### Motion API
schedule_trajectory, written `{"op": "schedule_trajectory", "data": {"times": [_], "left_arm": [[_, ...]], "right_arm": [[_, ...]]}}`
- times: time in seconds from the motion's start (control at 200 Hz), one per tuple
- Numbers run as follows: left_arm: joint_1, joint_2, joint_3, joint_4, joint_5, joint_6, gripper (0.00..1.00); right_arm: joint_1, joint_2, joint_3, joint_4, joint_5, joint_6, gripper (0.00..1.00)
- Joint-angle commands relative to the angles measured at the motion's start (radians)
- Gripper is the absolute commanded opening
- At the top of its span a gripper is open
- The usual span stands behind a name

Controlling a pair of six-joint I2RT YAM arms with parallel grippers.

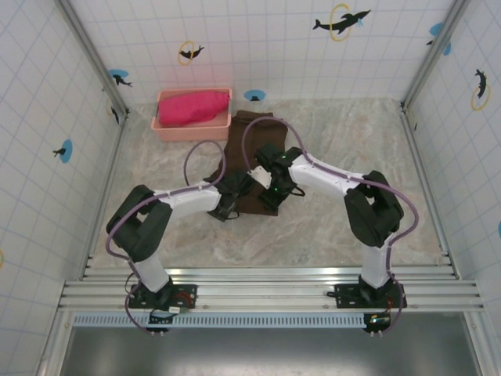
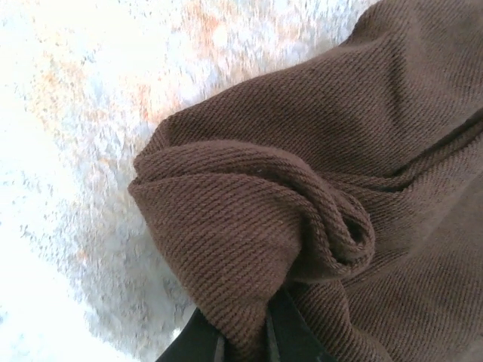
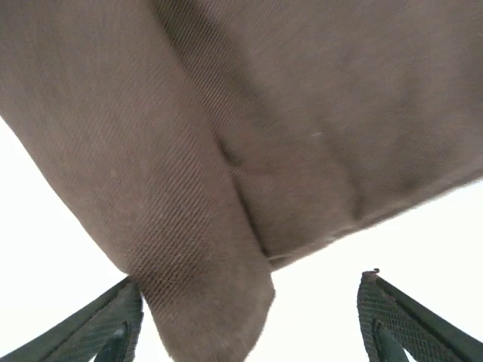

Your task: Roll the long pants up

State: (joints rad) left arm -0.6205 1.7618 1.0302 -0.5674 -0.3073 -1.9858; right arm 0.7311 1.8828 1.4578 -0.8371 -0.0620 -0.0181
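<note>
The dark brown long pants [image 1: 246, 135] lie as a strip down the middle of the table, from beside the pink bin toward the arms. At the near end of the strip, my left gripper [image 1: 232, 196] is shut on a bunched, curled fold of the pants [image 2: 302, 151]. The cloth is pinched between its black fingers [image 2: 290, 335]. My right gripper [image 1: 272, 194] sits over the same near end, on the right side. Its jaws stand wide open, and a hanging corner of the pants [image 3: 211, 317] droops between them, close to the left finger [image 3: 113, 324].
A pink bin [image 1: 166, 129] holding a bright pink-red cloth [image 1: 192, 106] stands at the back left, touching the far end of the pants. Tiled walls close in the marble table [image 1: 352, 141] on three sides. Purple cables loop over both arms.
</note>
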Motion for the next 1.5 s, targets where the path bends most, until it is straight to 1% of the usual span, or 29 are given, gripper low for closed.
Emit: {"op": "schedule_trajectory", "data": {"times": [0.0,0.07,0.1,0.225,0.355,0.405,0.475,0.555,0.575,0.676,0.746,1.021,1.111,1.181,1.196,1.216,1.276,1.301,1.381,1.496], "left_arm": [[0.005,0.087,0.057,-0.329,0.179,0.035,0.00],[0.017,0.109,0.082,-0.359,0.212,0.032,0.00],[0.023,0.114,0.082,-0.357,0.225,0.027,0.00],[0.049,0.141,0.094,-0.379,0.282,0.012,0.00],[0.082,0.204,0.188,-0.497,0.309,0.054,0.00],[0.096,0.224,0.210,-0.512,0.329,0.067,0.00],[0.112,0.259,0.250,-0.542,0.358,0.088,0.00],[0.113,0.315,0.334,-0.613,0.357,0.135,0.00],[0.144,0.333,0.360,-0.641,0.358,0.148,0.00],[0.160,0.426,0.483,-0.744,0.381,0.202,0.00],[0.169,0.473,0.522,-0.779,0.402,0.227,0.00],[0.184,0.513,0.558,-0.833,0.383,0.260,0.00],[0.186,0.516,0.588,-0.860,0.359,0.269,0.00],[0.187,0.516,0.598,-0.868,0.352,0.271,0.00],[0.187,0.516,0.599,-0.868,0.352,0.271,0.00],[0.187,0.516,0.601,-0.869,0.349,0.271,0.00],[0.187,0.519,0.607,-0.872,0.346,0.271,0.00],[0.187,0.521,0.609,-0.873,0.346,0.271,0.00],[0.187,0.521,0.609,-0.874,0.343,0.267,0.00],[0.186,0.512,0.610,-0.873,0.320,0.261,0.00]], "right_arm": [[-0.008,-0.147,0.013,0.008,0.106,0.025,0.82],[-0.016,-0.204,-0.007,0.025,0.143,0.041,0.87],[-0.020,-0.224,-0.015,0.027,0.154,0.046,0.88],[-0.029,-0.291,-0.068,0.037,0.176,0.052,0.88],[-0.014,-0.369,-0.164,0.070,0.218,0.065,0.87],[0.017,-0.400,-0.198,0.078,0.276,0.052,0.87],[0.088,-0.443,-0.250,0.102,0.375,0.033,0.87],[0.199,-0.474,-0.308,0.146,0.467,0.004,0.88],[0.233,-0.471,-0.315,0.148,0.501,0.001,0.88],[0.388,-0.411,-0.334,0.173,0.622,-0.021,0.88],[0.436,-0.354,-0.334,0.203,0.660,-0.013,0.89],[0.453,-0.131,-0.297,0.330,0.650,-0.002,0.90],[0.442,-0.085,-0.301,0.374,0.640,-0.007,0.90],[0.430,-0.050,-0.296,0.390,0.622,-0.007,0.88],[0.429,-0.043,-0.295,0.393,0.623,-0.008,0.85],[0.429,-0.035,-0.296,0.395,0.620,-0.008,0.78],[0.431,-0.017,-0.292,0.392,0.613,-0.004,0.45],[0.435,-0.015,-0.293,0.389,0.613,-0.001,0.36],[0.456,-0.023,-0.301,0.381,0.617,0.006,0.00],[0.480,-0.042,-0.330,0.371,0.586,0.019,0.00]]}}
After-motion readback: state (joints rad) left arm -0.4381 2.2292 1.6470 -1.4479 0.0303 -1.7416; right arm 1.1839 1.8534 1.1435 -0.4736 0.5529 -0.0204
